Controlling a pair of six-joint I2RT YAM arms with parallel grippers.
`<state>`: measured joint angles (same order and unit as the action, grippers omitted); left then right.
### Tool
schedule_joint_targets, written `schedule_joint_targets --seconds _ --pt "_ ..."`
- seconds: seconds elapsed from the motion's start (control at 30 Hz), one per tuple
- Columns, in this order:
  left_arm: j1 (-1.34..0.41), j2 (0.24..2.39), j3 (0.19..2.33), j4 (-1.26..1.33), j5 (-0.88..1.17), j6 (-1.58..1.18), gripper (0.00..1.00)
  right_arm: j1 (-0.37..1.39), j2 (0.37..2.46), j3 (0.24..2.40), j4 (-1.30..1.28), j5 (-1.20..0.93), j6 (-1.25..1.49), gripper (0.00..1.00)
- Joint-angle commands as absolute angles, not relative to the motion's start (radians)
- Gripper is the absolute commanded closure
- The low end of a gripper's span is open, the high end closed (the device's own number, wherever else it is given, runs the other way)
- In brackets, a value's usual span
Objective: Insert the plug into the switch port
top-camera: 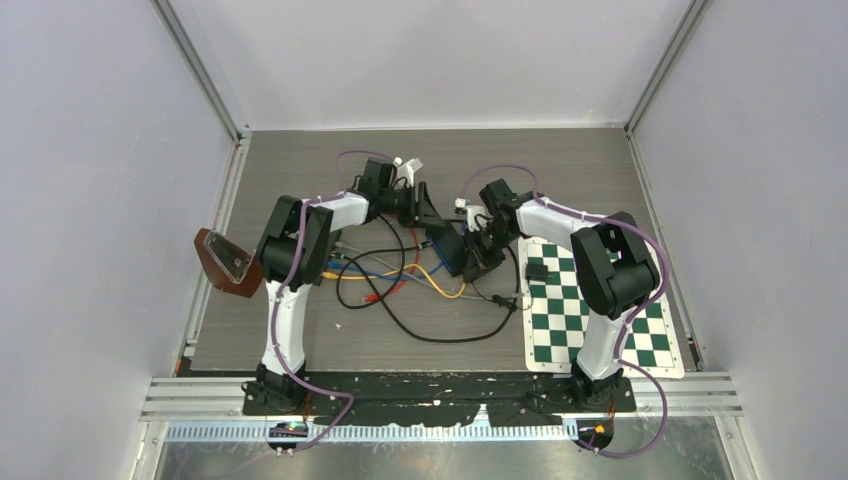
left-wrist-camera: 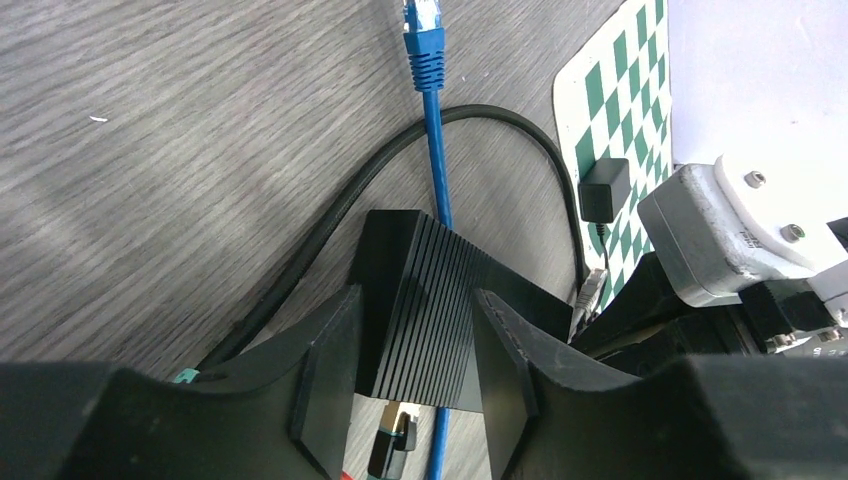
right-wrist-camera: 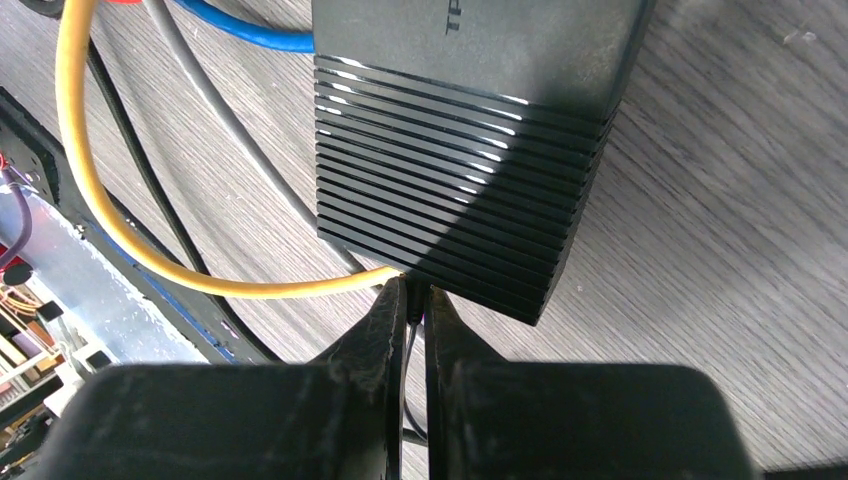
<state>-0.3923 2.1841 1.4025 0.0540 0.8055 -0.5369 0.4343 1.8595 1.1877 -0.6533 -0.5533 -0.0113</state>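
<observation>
The black ribbed switch (left-wrist-camera: 430,330) sits mid-table with my left gripper (left-wrist-camera: 418,298) part open, its fingers (left-wrist-camera: 325,375) on either side of the casing. In the top view both arms meet over the switch (top-camera: 466,256). My right gripper (right-wrist-camera: 414,292) is shut on a small dark plug (right-wrist-camera: 412,312) at the near edge of the switch (right-wrist-camera: 470,170). The plug's thin black wire runs back between the fingers. Its tip touches the switch's side; the port itself is hidden.
Blue and grey (right-wrist-camera: 230,150) cables run under the switch; a yellow one runs to its near edge. A loose blue network plug (left-wrist-camera: 425,35) lies beyond it. A black adapter (top-camera: 537,271) rests on the green chessboard mat (top-camera: 590,320). A brown object (top-camera: 225,262) lies at the left edge.
</observation>
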Motion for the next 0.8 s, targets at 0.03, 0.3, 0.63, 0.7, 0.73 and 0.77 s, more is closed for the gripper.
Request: schedule_joint_targets --seconds 0.03,0.3,0.63,0.7,0.73,0.77 --pt "-0.417 2.188 1.416 0.07 0.903 -0.522 0.58 0.431 1.836 1.256 -0.596 -0.502 -0.001 0.95" --pt "-0.449 2.179 1.403 0.04 0.979 -0.472 0.59 0.431 1.83 1.313 -0.608 -0.419 -0.003 0.95" --pt "-0.512 2.183 1.416 0.011 1.049 -0.414 0.59 0.44 1.859 1.41 -0.599 -0.371 -0.085 0.95" --pt "-0.523 2.179 1.415 0.011 1.057 -0.421 0.6 0.445 1.862 1.426 -0.596 -0.348 -0.091 0.95" --pt "-0.528 2.177 1.41 0.015 1.06 -0.424 0.6 0.447 1.858 1.428 -0.583 -0.343 -0.092 0.95" --pt "-0.532 2.173 1.402 0.021 1.061 -0.427 0.6 0.448 1.856 1.427 -0.572 -0.331 -0.088 0.95"
